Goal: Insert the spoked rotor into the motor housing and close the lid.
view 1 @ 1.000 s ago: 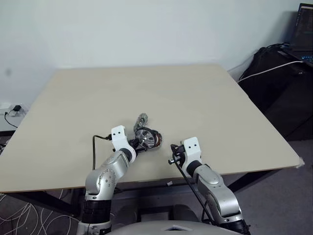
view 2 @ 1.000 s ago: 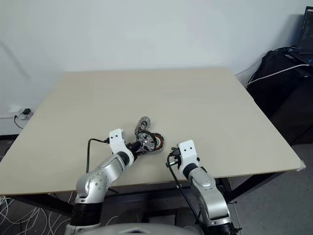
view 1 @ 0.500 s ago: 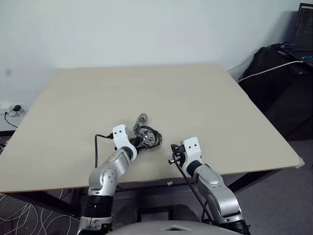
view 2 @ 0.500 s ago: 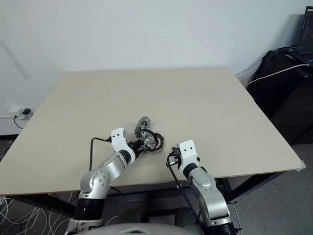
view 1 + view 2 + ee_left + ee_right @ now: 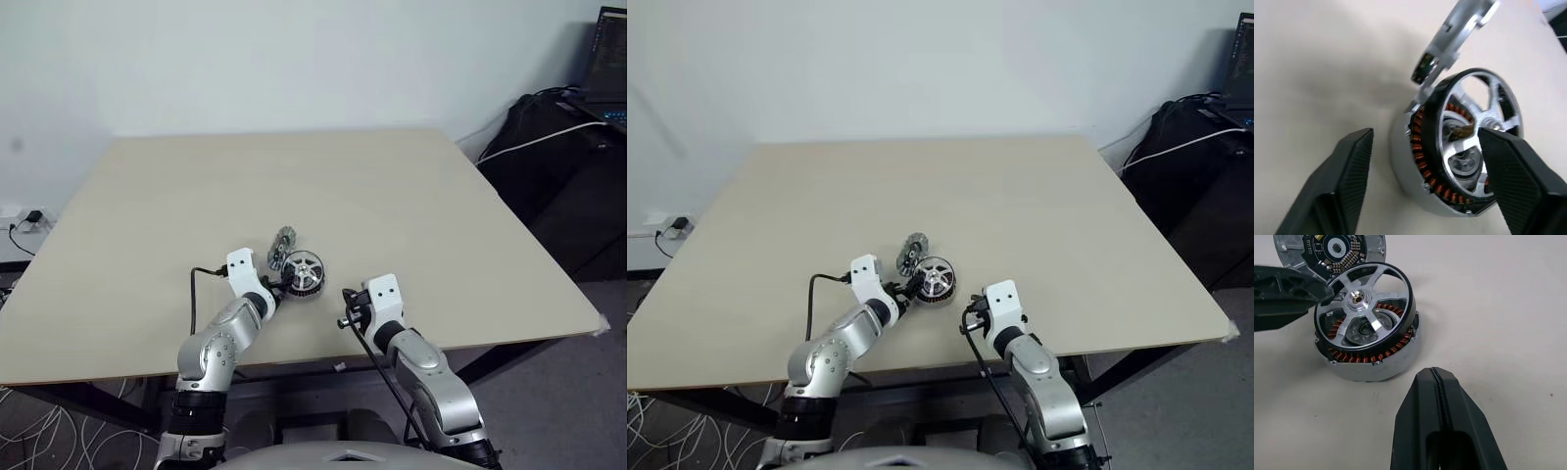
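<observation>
The silvery spoked metal rotor [image 5: 1364,301] sits tilted on the copper-wound motor housing [image 5: 1371,360] on the table [image 5: 392,206]. Left tool [image 5: 1425,171] spread wide; right tool [image 5: 1442,396] closed, empty. Risk: pressing now may jam the rotor.

This looks like an office or lab room: a plain pale table [image 5: 392,196] stands against a bare white wall [image 5: 294,59], loose cables [image 5: 49,431] trail over the grey floor, and a laptop [image 5: 609,69] (screen lit) sits on dark bags [image 5: 549,147] beside it.
</observation>
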{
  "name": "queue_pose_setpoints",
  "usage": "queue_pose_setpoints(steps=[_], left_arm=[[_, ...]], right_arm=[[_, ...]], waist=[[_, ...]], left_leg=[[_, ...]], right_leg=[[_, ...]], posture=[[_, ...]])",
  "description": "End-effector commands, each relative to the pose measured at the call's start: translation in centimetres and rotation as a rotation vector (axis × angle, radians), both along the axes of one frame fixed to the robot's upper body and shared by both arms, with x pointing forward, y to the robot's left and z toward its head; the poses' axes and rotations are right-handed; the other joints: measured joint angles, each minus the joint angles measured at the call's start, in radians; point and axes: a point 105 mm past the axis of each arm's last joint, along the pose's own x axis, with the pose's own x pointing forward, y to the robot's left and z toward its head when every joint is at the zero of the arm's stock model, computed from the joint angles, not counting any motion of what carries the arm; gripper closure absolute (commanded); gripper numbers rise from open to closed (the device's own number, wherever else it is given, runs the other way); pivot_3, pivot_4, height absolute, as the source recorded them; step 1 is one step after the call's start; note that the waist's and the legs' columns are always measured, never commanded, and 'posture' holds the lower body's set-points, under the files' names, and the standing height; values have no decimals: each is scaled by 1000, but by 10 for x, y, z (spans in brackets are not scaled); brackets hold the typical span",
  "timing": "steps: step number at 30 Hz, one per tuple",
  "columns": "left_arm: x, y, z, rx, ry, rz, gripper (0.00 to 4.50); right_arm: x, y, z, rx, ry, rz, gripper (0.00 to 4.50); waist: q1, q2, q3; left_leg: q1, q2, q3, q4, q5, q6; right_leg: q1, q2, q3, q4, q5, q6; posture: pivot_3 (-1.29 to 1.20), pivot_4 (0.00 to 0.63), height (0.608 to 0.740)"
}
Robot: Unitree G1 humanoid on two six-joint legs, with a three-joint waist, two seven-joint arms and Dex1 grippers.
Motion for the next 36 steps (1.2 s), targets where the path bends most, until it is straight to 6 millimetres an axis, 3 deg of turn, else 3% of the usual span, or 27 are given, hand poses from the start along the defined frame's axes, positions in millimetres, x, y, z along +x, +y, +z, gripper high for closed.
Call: queue_pose_setpoints(steps=[1, 6, 14, 18, 26, 36], left_arm=[[1, -23, 37, -75, -159, -70, 877], [-8, -17, 55, -33, -333, -138, 877], [-22, 8, 46, 45, -363, -93, 877], [-27, 20, 46, 69, -406, -42, 1775], [-33, 46, 34, 152, -450, 81, 4472], [-33, 48, 24, 291, -480, 82, 4472]], right_arm=[[4, 1, 11, 14, -45, 2, 4500], [4, 1, 10, 12, -44, 7, 4500], [6, 6, 10, 13, -44, 31, 4500], [9, 9, 12, 13, -50, 43, 4500], [28, 22, 18, -11, -81, 66, 4500], [64, 52, 22, -22, -82, 89, 4500]], waist=[[0, 0, 0], [-1, 0, 0], [-1, 1, 0], [-1, 1, 0], [-1, 2, 1], [-3, 2, 1]], left_leg=[[0, 0, 0, 0, 0, 0], [0, 0, 0, 0, 0, 0], [0, 0, 0, -1, 0, 0], [0, 0, 0, -1, 0, 0], [0, 0, 0, 0, -3, -4], [0, 0, 0, -1, 0, 0]], right_leg=[[0, 0, 0, 0, 0, 0], [0, 0, 0, 0, 1, -3], [0, 0, 0, 0, -1, 1], [0, 0, 0, 0, -2, 2], [0, -1, 0, 0, -2, 2], [0, 0, 0, 0, 1, -3]], posture=[[0, 0, 740], [0, 0, 740], [0, 0, 740], [0, 0, 740], [0, 0, 740], [0, 0, 740]])
